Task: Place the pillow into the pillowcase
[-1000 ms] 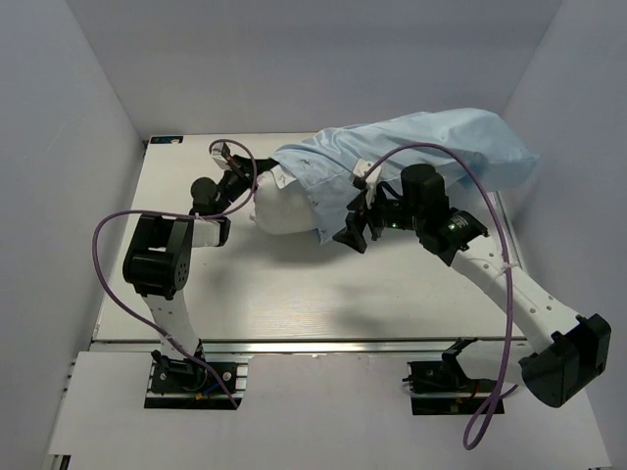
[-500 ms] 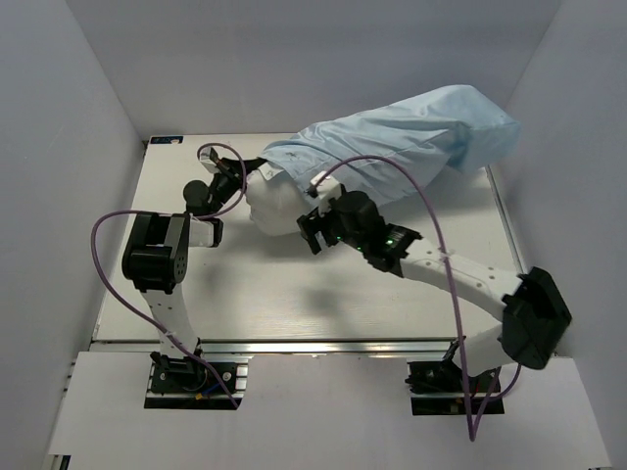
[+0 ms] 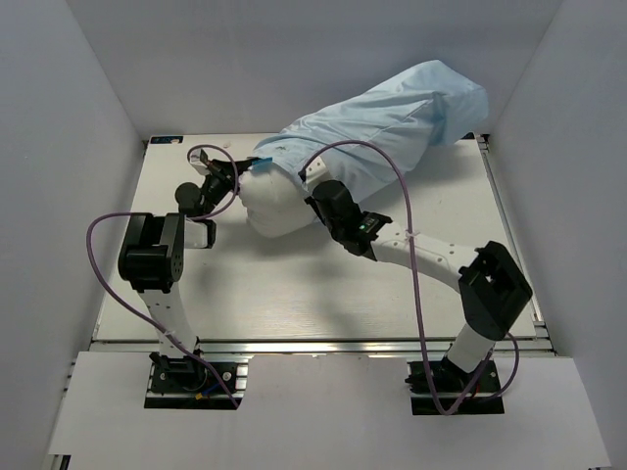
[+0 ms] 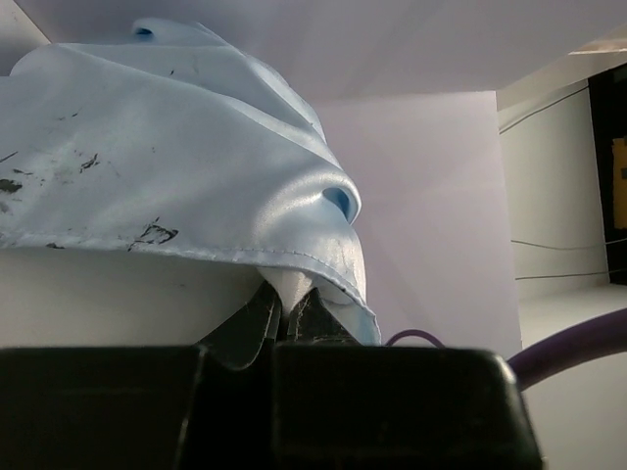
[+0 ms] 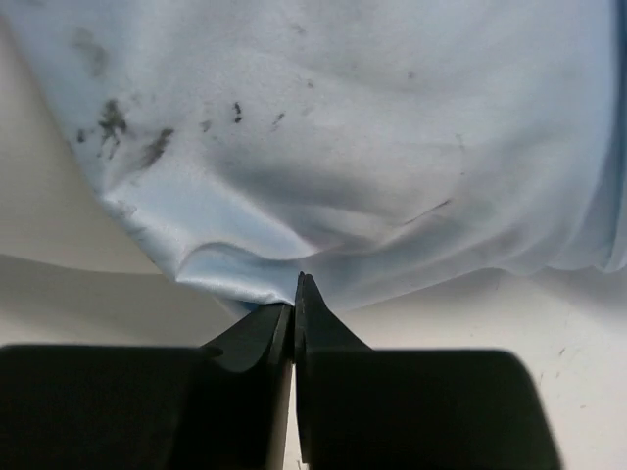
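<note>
Pillow [image 3: 266,208] sits mid-desk [image 3: 294,294] twd the far edge, mostly in case [image 3: 392,113], white end out. L gripper [image 4: 284,299] and R gripper [image 5: 294,294] are both pinched tight on the case hem. Draw both hems evenly twd the left edge, w/o letting go.

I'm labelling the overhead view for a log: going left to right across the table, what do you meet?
the left gripper → exposed end of the pillow → the right gripper → bulk of the pillowcase
</note>
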